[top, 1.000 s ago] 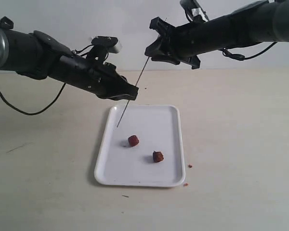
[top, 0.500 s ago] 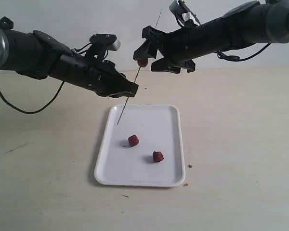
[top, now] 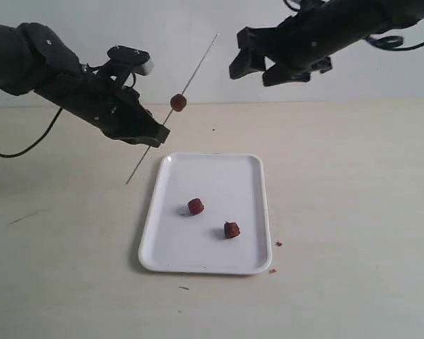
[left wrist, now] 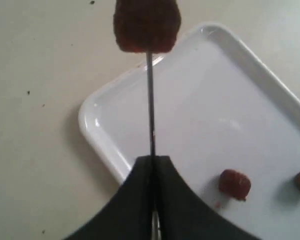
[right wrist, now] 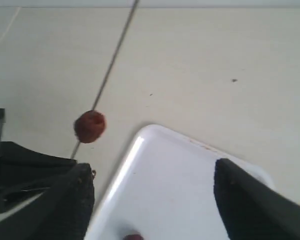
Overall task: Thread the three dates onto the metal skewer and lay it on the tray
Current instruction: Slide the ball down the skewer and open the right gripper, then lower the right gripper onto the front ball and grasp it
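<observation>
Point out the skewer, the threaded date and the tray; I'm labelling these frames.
skewer (top: 198, 66), exterior view, bare upper shaft.
threaded date (top: 178, 102), exterior view, its middle.
tray (top: 226, 183), exterior view, bare floor near the far end.

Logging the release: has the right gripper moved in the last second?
Yes: right gripper has shifted rightward, slightly higher, relative to the tray, off the skewer.

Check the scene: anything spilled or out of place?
Minor only: two reddish crumbs lie on the table just off the tray's near right corner. A dark speck sits in front of the tray. Nothing else stands out.
</observation>
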Available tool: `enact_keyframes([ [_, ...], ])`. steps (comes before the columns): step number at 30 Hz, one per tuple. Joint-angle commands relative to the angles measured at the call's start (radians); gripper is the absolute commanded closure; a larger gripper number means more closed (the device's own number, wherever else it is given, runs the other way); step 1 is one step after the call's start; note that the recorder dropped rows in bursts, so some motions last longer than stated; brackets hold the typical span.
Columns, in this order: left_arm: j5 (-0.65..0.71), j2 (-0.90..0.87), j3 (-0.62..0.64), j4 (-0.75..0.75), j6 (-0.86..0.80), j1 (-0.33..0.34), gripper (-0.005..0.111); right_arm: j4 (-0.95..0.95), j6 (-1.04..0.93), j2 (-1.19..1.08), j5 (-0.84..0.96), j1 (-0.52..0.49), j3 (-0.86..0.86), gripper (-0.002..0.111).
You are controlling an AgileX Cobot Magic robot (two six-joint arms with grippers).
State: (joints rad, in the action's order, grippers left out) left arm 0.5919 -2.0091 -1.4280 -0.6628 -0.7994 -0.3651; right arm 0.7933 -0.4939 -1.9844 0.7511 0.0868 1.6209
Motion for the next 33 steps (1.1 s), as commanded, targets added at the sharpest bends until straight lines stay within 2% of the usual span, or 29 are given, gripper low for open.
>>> enact_keyframes([
  [1, 0.122, 0.054, -0.005, 0.239, 0.172, 0.007, 0.107, -0.371, 0.202, 0.105, 0.039, -0.014, 0.001, 0.042],
  [4, 0.246, 0.068, -0.005, 0.317, 0.184, 0.007, 0.107, -0.404, 0.237, 0.141, 0.087, -0.014, 0.001, 0.042],
  [10, 0.281, 0.070, -0.005, 0.479, 0.265, 0.007, 0.107, -0.497, 0.225, 0.135, 0.189, 0.052, 0.001, 0.042],
  [15, 0.350, 0.070, -0.005, 0.493, 0.265, 0.007, 0.107, -0.533, 0.232, 0.134, 0.244, 0.105, 0.001, 0.042],
  [20, 0.413, 0.070, -0.005, 0.496, 0.268, 0.007, 0.107, -0.675, 0.225, 0.120, 0.273, 0.185, 0.001, 0.042],
  [27, 0.411, 0.070, -0.005, 0.618, 0.258, 0.007, 0.107, -0.722, 0.218, 0.029, 0.322, 0.210, 0.001, 0.042],
  [33, 0.308, 0.070, -0.005, 0.663, 0.254, 0.007, 0.107, -0.658, 0.155, -0.051, 0.352, 0.210, 0.001, 0.042],
])
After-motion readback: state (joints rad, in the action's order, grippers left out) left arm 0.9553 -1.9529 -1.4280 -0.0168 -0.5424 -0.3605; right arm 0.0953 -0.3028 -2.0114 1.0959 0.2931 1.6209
